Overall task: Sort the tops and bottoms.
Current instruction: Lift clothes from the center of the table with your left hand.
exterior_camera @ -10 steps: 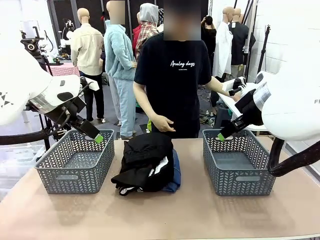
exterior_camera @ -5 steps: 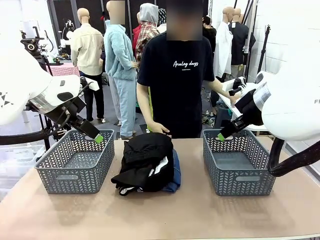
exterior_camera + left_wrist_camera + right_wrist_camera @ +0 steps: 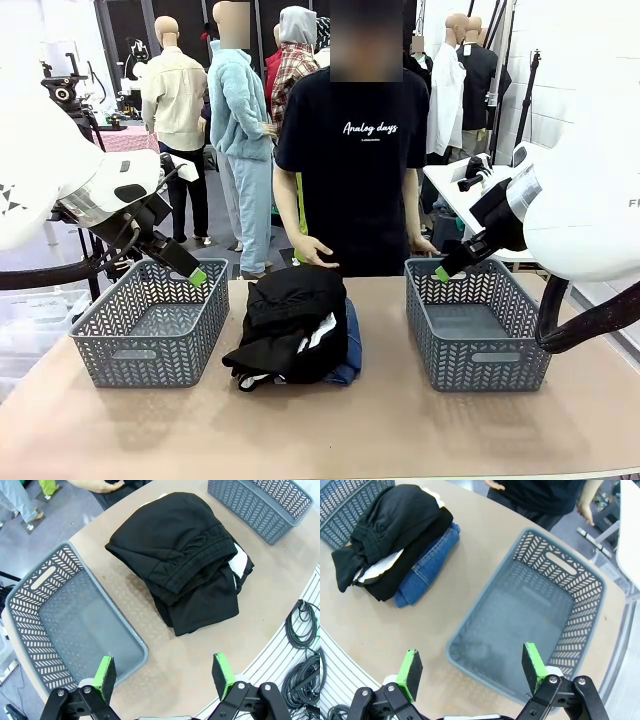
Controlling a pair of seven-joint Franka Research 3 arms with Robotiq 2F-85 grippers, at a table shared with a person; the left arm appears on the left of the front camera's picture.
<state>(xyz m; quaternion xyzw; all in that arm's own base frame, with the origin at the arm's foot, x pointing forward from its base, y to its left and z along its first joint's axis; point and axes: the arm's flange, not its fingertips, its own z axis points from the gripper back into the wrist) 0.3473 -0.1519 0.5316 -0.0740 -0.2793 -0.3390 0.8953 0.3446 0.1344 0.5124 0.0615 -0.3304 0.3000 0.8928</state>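
Note:
A stack of folded clothes lies mid-table. The tops are black garments (image 3: 290,318) (image 3: 185,565) (image 3: 395,525) piled up, with a white one (image 3: 322,332) (image 3: 380,569) peeking out between them. Under them lie the bottoms, blue denim jeans (image 3: 350,350) (image 3: 427,562). My left gripper (image 3: 197,275) (image 3: 165,674) hangs open above the left grey basket (image 3: 150,325) (image 3: 35,605). My right gripper (image 3: 441,272) (image 3: 472,667) hangs open over the right grey basket (image 3: 478,325) (image 3: 580,587). Both baskets hold nothing.
A person in a black lettered T-shirt stands at the far edge, one hand (image 3: 312,250) near the pile's back, the other hand (image 3: 425,245) beside the right basket. Bare table (image 3: 330,430) spreads in front. Cables (image 3: 302,630) hang off the near edge.
The person's arm by the right basket has dropped from raised to hanging at the side. Their other hand has shifted slightly behind the pile. Both grippers have stayed still.

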